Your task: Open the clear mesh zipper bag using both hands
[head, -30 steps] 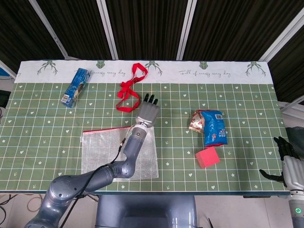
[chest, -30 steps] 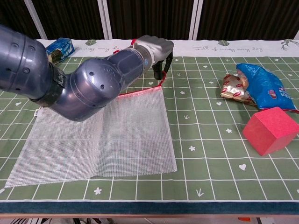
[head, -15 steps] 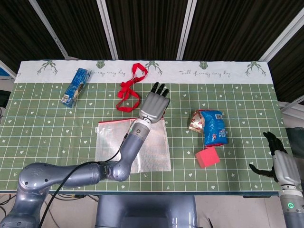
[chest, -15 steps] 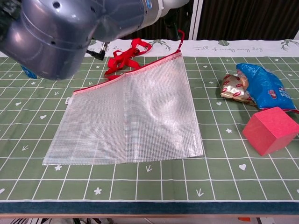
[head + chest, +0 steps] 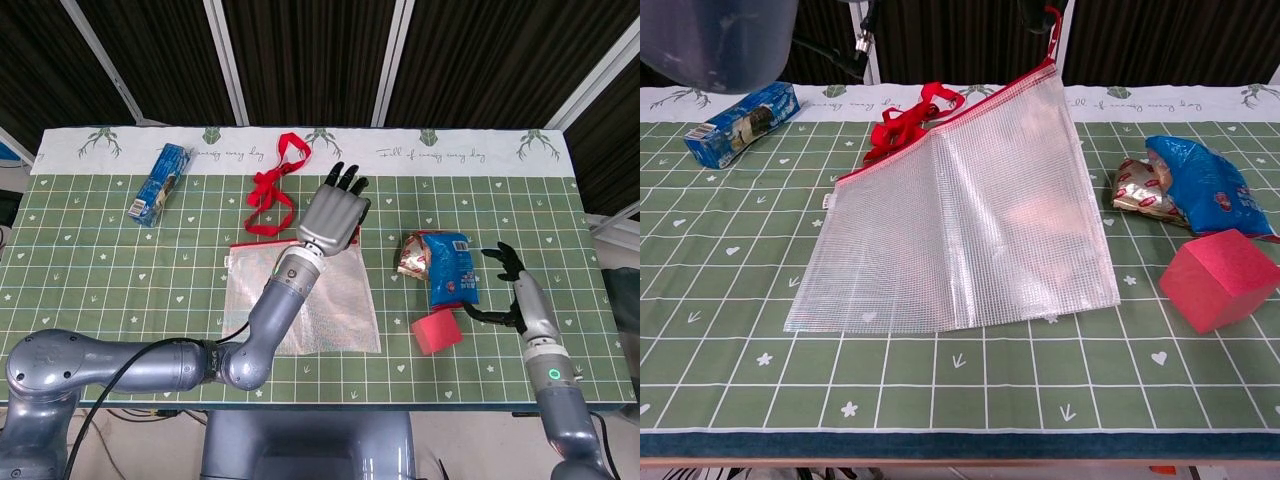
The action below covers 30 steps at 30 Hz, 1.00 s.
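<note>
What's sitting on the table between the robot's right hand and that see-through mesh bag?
In the head view, a red cube and a blue snack packet lie between the right hand and the mesh bag.

We see our left arm as a chain of glossy blue-grey rounded metal segments, thick near the shoulder and slimmer toward the wrist, with a black cable running along its lower part. A small round dark mark sits on the wrist section. Our left hand (image 5: 332, 211) has a silver-grey ribbed back and black fingers. Our right hand (image 5: 520, 296) has a pale grey back with black fingers, on a lighter grey forearm carrying a small green dot inside a dark ring.
</note>
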Tool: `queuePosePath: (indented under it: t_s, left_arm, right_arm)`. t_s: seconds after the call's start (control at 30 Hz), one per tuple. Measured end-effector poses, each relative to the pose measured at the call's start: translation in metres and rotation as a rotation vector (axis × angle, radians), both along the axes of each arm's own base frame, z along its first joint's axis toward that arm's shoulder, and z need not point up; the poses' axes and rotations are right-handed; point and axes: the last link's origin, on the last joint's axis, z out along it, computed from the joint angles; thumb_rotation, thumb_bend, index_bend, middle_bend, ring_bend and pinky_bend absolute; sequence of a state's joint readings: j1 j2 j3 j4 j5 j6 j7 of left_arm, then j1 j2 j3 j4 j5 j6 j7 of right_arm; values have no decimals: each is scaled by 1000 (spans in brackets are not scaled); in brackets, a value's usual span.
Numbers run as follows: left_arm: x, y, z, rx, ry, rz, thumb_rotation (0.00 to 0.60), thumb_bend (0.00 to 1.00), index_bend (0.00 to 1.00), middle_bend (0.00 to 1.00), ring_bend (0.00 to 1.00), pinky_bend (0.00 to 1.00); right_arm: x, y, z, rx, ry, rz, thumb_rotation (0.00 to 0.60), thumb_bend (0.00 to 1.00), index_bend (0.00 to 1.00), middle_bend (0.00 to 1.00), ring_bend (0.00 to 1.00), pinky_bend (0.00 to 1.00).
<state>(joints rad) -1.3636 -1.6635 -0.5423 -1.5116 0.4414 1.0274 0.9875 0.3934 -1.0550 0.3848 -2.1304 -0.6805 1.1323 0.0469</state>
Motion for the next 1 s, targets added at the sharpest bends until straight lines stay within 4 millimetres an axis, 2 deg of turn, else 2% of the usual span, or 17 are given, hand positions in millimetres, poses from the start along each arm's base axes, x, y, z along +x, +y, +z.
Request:
queuePosePath:
  t_s: [0.23, 0.43, 0.67, 1.0]
  left_arm:
    - [9, -1, 5, -1, -24, -4, 600, 458, 592, 189, 0, 0]
    - [14, -1, 6, -3, -28, -10, 600, 458, 592, 188, 0, 0]
    - [13, -2, 6, -7, -27, -6, 600, 459, 593, 188, 0, 0]
    - [14, -2, 8, -10, -33, -8, 600, 458, 592, 187, 0, 0]
  right_arm:
    - [53, -30, -29, 78, -123, -9, 600, 313, 256, 0, 0, 198]
    - [86, -42, -54, 124, -189, -24, 600, 320, 307, 0, 0, 197]
    - [105, -56, -69, 129, -217, -52, 600, 350, 359, 15, 0, 198]
    - [122, -66, -73, 108, -248, -62, 600, 367, 474, 56, 0, 197]
